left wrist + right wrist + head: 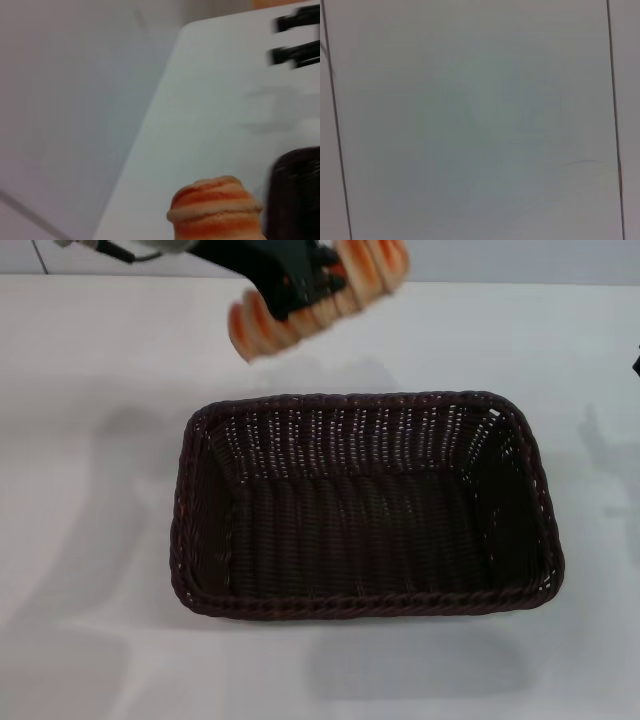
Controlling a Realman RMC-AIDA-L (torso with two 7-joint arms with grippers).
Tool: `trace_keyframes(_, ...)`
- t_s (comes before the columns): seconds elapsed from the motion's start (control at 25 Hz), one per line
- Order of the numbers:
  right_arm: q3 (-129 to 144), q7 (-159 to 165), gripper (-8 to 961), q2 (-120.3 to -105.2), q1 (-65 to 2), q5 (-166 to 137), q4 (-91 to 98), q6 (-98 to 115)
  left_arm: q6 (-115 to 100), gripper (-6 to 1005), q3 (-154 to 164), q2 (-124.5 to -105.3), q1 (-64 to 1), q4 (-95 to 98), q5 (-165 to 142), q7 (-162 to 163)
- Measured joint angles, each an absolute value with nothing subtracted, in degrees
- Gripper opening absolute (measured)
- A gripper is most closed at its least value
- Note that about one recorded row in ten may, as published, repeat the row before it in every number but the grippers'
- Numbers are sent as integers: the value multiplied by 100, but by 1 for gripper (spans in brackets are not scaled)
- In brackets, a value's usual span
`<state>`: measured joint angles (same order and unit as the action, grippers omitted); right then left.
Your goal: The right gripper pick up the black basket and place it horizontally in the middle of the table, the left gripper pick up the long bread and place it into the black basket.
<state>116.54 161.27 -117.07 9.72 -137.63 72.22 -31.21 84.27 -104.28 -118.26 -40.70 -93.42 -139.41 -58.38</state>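
While the left gripper [300, 285] hangs at the top centre of your head view, it's pinching the long bread [320, 295] mid-length, loaf tilted, lifted off the table [90, 440]. You'll see the bread sits above the far rim of the black basket [365, 505], not inside it. Basket lies lengthwise across the middle of the frame, flat on the table. Left wrist view shows the bread end [215, 207] at bottom centre. Right gripper: only black fingers [297, 42] upper right there, spread apart.

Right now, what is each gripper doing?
Left gripper: closed on the long bread, above the table behind the black basket.
Right gripper: open, holding nothing.
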Motion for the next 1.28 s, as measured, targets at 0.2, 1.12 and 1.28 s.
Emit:
trace_keyframes(0.2,11630,16120,840,-11707,927,-13762,7232,-3121,9032,159,-10435,-11823,-3938,-9657,-13355,-5832)
trace_keyframes(1.12,11539,16104,840,-11639,863,-13769,7332,-3057,8790,400,-9831,-11819,-3548,-9671,-13288,-5599)
trace_keyframes(1.28,11480,16102,840,-11655,823,-13772,7333,-3034,8087,477,-9827,-11824,-3470,-9678,-13893,-5549)
